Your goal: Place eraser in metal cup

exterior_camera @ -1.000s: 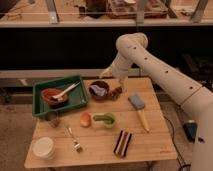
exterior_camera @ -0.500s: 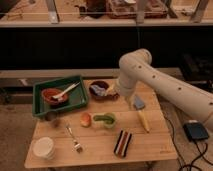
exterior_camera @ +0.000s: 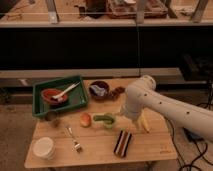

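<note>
Eraser (exterior_camera: 122, 143) lies ungrasped on worktop (exterior_camera: 155, 149), well apart from metal cup (exterior_camera: 51, 117) beside green tray (exterior_camera: 57, 81). Tool (exterior_camera: 129, 120) hovers near eraser, open and empty. Whole task remains.

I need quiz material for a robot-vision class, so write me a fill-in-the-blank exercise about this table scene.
1. The striped ____ lies flat on the table, not in the metal cup.
2. A white ____ rests in the red bowl inside the green tray.
3. The pincer hangs low beside the green cup, between it and the ____-handled tool.
Missing words: eraser; spoon; yellow.
</note>
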Robot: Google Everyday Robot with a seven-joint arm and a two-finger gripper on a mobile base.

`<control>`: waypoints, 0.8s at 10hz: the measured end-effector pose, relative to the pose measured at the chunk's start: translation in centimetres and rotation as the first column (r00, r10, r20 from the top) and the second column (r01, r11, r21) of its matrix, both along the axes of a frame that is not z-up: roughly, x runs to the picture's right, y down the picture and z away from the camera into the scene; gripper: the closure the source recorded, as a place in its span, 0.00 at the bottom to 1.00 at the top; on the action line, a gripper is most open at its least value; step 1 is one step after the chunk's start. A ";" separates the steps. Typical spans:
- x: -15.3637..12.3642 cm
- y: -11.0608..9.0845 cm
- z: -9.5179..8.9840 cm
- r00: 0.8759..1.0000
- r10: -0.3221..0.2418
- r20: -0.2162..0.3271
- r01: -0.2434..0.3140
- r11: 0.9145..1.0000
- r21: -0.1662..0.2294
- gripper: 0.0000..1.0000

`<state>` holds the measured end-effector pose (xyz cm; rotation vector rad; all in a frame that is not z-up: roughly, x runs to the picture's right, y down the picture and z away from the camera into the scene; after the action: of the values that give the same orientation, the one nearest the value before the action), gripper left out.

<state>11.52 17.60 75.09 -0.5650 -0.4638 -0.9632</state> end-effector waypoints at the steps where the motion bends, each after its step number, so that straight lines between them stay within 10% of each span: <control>1: 0.7 1.3 0.6 1.000 -0.009 -0.005 0.008 1.000 -0.001 0.20; 4: 1.0 4.2 0.8 0.995 -0.087 0.055 0.086 0.996 0.012 0.20; 8: 0.3 6.4 -0.3 0.958 -0.221 0.181 0.220 0.975 0.029 0.20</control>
<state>11.83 24.04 74.80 -0.5293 -0.5690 -1.2375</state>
